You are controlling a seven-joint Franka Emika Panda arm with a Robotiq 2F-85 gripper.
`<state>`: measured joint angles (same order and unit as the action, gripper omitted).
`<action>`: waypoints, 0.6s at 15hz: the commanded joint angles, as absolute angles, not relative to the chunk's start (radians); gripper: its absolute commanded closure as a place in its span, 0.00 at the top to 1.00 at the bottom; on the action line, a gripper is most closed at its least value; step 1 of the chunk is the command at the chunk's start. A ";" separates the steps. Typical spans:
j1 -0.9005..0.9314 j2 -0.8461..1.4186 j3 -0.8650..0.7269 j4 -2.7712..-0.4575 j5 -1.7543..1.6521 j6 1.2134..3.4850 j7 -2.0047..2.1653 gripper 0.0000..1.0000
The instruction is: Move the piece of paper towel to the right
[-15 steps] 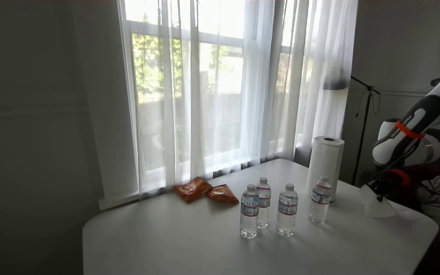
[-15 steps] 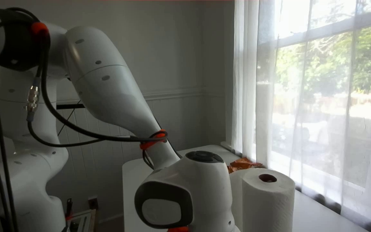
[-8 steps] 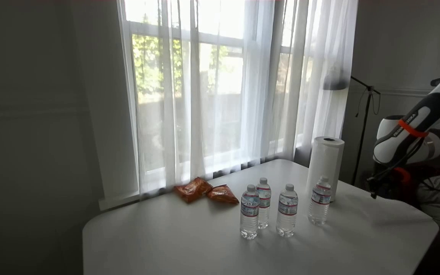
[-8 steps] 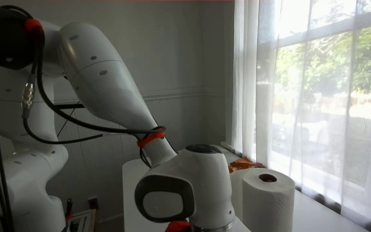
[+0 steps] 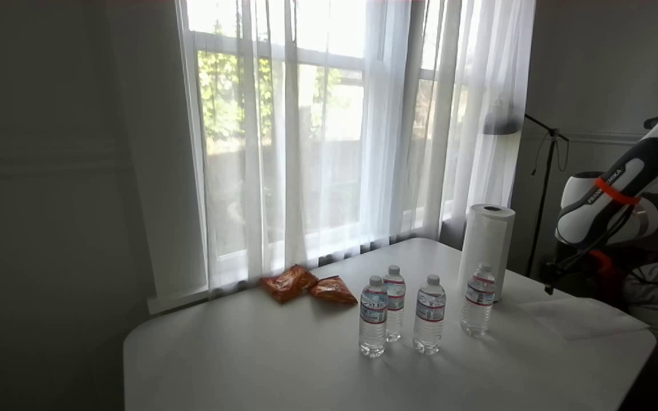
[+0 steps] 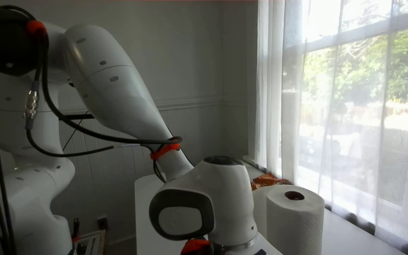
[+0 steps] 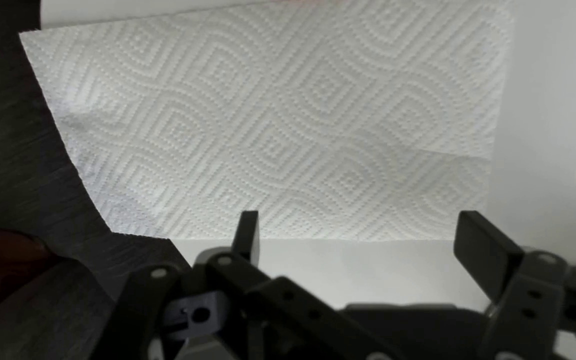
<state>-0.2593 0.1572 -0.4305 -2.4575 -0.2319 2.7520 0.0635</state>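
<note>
The piece of paper towel (image 7: 278,125) lies spread out under the wrist camera, white with an embossed diamond pattern. Its left side reaches past the table edge in that view. In an exterior view the same piece of paper towel (image 5: 586,319) is a pale sheet at the table's right end. My gripper (image 7: 355,217) is open, its jaws wide apart with nothing between them, over the sheet's near edge. From outside, the gripper (image 5: 549,285) appears dark and small, just above the sheet's far left part; in the remaining exterior view it is out of frame.
The paper towel roll (image 5: 486,251) stands upright left of the sheet, and the roll (image 6: 294,223) is close to the arm. Several water bottles, including a near bottle (image 5: 373,319), stand mid-table. Two orange bags (image 5: 289,283) lie by the window. Dark floor (image 7: 8,125) shows beyond the table edge.
A second ago the sheet hung bunched from my gripper. The jaws have opened and let it go, and it has settled flat on the table. The gripper has risen and shifted slightly left.
</note>
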 commanded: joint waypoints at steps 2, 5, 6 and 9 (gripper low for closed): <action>-0.303 -0.074 -0.418 -2.513 -0.224 2.600 -0.060 1.00; -0.329 -0.215 -0.409 -2.477 -0.292 2.385 -0.041 1.00; -0.340 -0.254 -0.397 -2.463 -0.303 2.327 -0.030 1.00; -0.361 -0.354 -0.362 -2.422 -0.281 2.160 -0.028 1.00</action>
